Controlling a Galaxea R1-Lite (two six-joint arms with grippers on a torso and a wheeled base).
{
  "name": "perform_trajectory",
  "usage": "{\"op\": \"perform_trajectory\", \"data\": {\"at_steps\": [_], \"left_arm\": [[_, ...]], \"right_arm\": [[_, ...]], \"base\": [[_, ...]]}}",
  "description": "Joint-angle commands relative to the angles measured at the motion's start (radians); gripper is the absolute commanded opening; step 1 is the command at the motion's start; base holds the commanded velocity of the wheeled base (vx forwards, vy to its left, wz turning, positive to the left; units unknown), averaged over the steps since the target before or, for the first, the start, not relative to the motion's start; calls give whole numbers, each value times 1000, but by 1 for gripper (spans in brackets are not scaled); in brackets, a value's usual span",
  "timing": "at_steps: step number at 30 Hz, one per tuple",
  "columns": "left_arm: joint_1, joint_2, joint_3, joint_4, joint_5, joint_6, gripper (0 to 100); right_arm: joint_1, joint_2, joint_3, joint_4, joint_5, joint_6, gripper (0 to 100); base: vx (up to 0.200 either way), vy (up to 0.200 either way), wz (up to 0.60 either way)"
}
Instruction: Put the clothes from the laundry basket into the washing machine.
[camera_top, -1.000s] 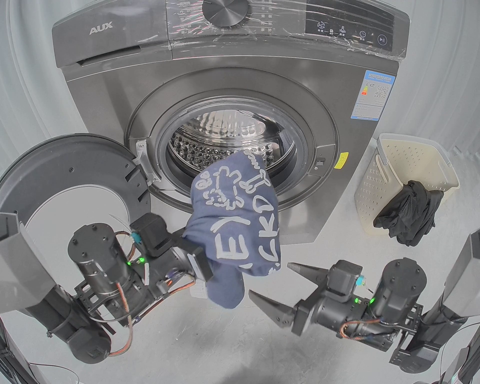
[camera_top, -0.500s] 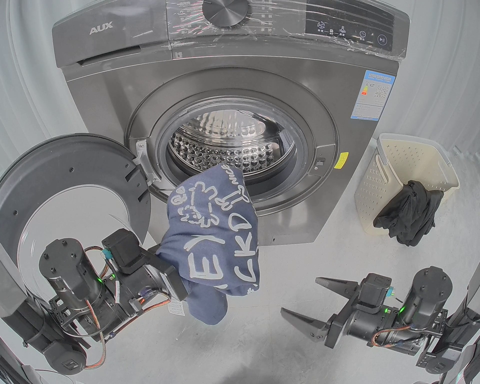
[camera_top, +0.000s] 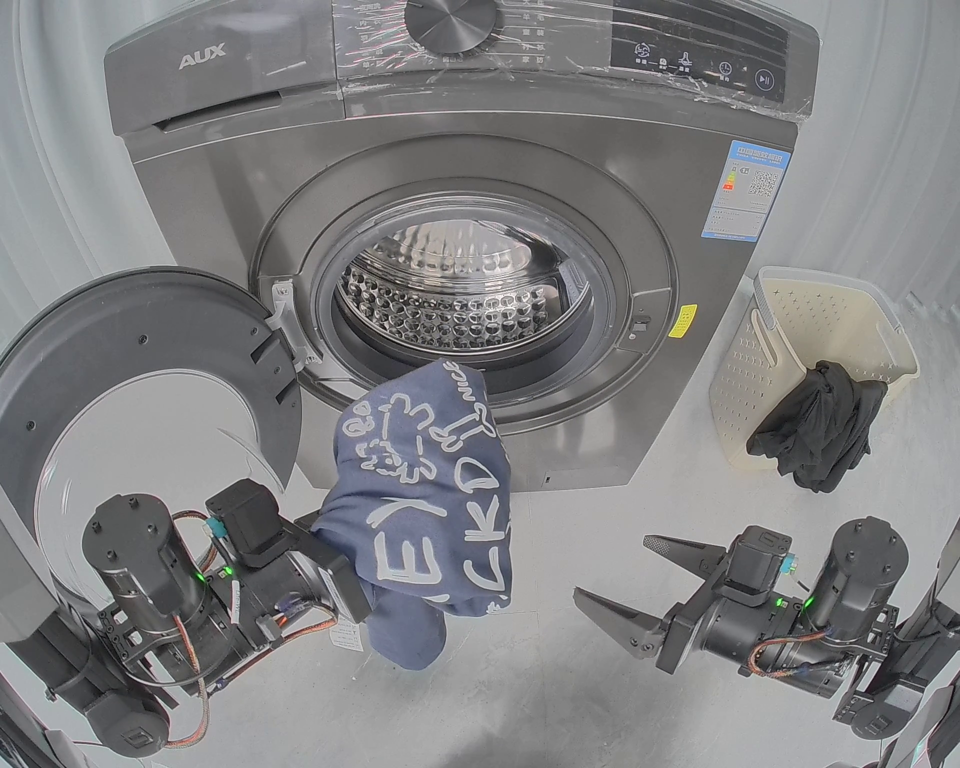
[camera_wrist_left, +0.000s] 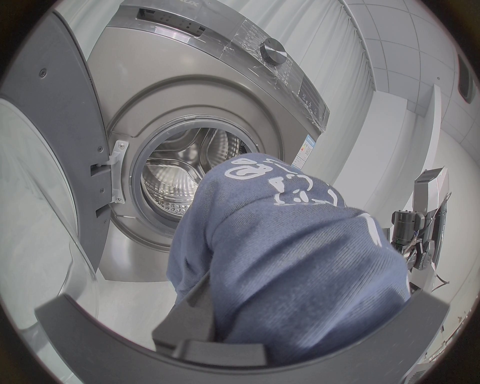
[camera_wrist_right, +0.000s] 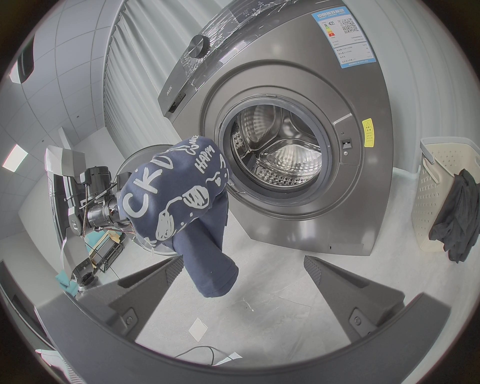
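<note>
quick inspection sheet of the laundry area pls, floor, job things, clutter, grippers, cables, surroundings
Surface: pale smooth floor.
Job's things: washing machine, its door swung open, no clothes seen in the drum; blue garment hanging in front of the opening, outside the drum; laundry basket beside the machine, black garment draped over its rim.
Clutter: small white scrap on the floor.
Grippers: left gripper shut on the blue garment; right gripper open, holding nothing.
Cables: orange wires at the left wrist; thin cable on the floor.
Surroundings: pale curtain behind the machine.
</note>
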Motion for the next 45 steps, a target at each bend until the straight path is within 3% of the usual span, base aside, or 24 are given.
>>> {"op": "perform_trajectory", "data": {"at_steps": [1,9,15,22,31,39,45], "left_arm": [[-3,6,5,-2,-1,-1,0],[-3,18,11,-2,3,19,0],[-4,27,12,-3,5,19,0],[-26,41,18,-3,5,20,0],[-57,49,49,-3,5,65,0],[-55,58,38,-3,7,65,0],[-50,82,37,-5,5,65,0]], "right_arm": [[-1,9,-2,0,1,1,100],[-13,9,-12,0,3,3,100],[-15,10,-15,0,1,3,100],[-18,10,-13,0,3,3,100],[-23,4,-15,0,1,1,100],[-15,4,-12,0,1,3,100],[-15,6,-12,0,1,3,100]], "base": [[0,0,0],[150,0,0],[0,0,0],[171,0,0],[22,0,0],[200,0,0],[0,0,0]]}}
